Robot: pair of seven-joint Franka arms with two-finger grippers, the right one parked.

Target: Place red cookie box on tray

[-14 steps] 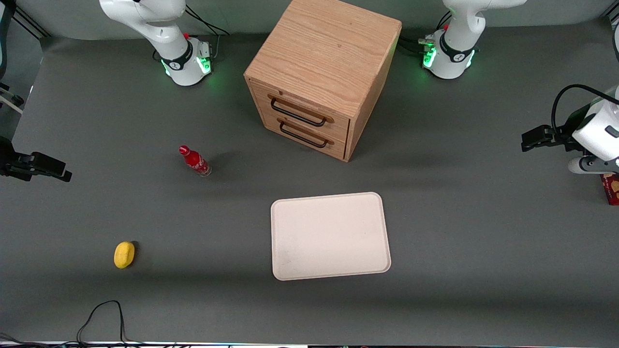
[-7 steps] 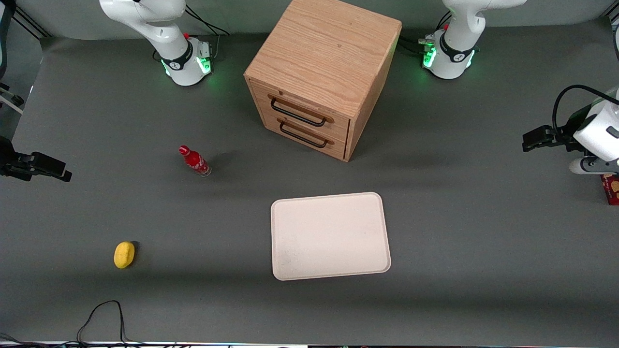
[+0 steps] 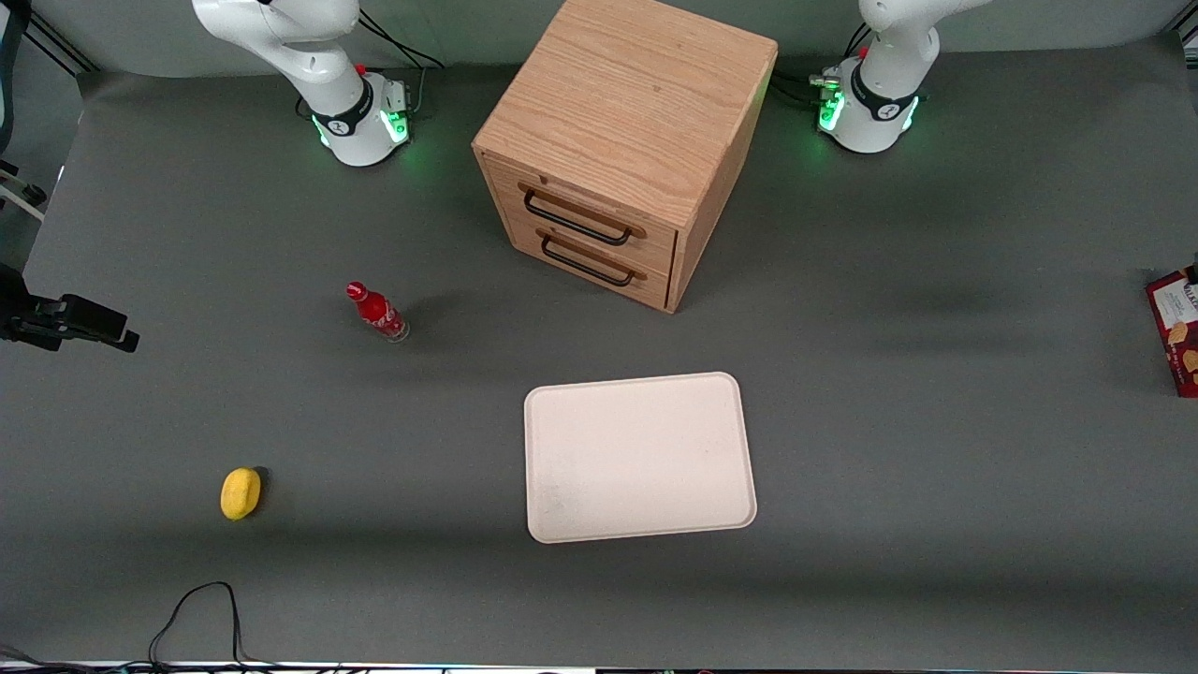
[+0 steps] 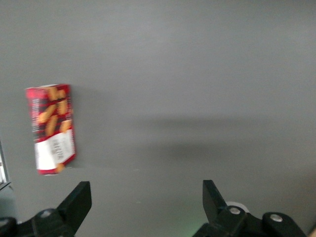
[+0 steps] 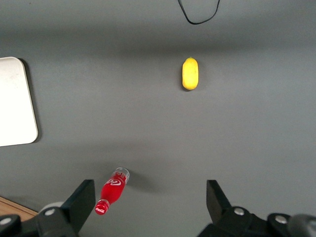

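A: Gripper [image 4: 143, 200], black, two-finger, left arm: fingers spread wide apart, holding nothing, above bare grey table [image 3: 936, 449]. Out of sight in the front view.

B: Box?

A: Long dark-red cardboard cookie box [image 4: 51, 128] with white label patch: flat on the table at the working arm's end [image 3: 1176, 329], apart from the fingers, untouched.

B: Tray?

A: Flat cream-white rectangular tray [image 3: 639, 458], rounded corners: mid-table, nearer the front camera than the two-drawer oak cabinet [image 3: 620, 146]. Well apart from the box.
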